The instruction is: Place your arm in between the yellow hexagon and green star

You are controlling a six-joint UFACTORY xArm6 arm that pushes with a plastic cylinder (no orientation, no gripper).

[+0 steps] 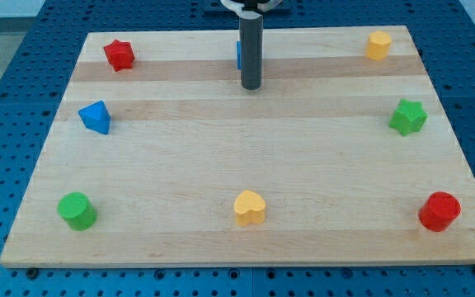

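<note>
My tip (251,87), the lower end of a straight dark rod, rests on the pale wooden worktop (221,165) near the middle of its top edge, with a small blue block (238,54) partly hidden just behind the rod, its shape not readable. There is no gripper on this arm, so nothing is clenched or released; the rod simply stands upright, its long axis running vertically in the view. The yellow hexagon block (378,44) sits at the worktop's top right corner, and the green star block (407,116) lies below it along the view's right edge, the two apart with bare wood between them. My tip is well apart from both, off to their left, so by my judgement the task is barely begun: the whole slide rightward into that gap remains. Elsewhere lie a red star block (119,54), a blue pyramid-like block (95,117), a green cylinder (77,210), a yellow heart-shaped block (250,207) and a red cylinder (439,211).
</note>
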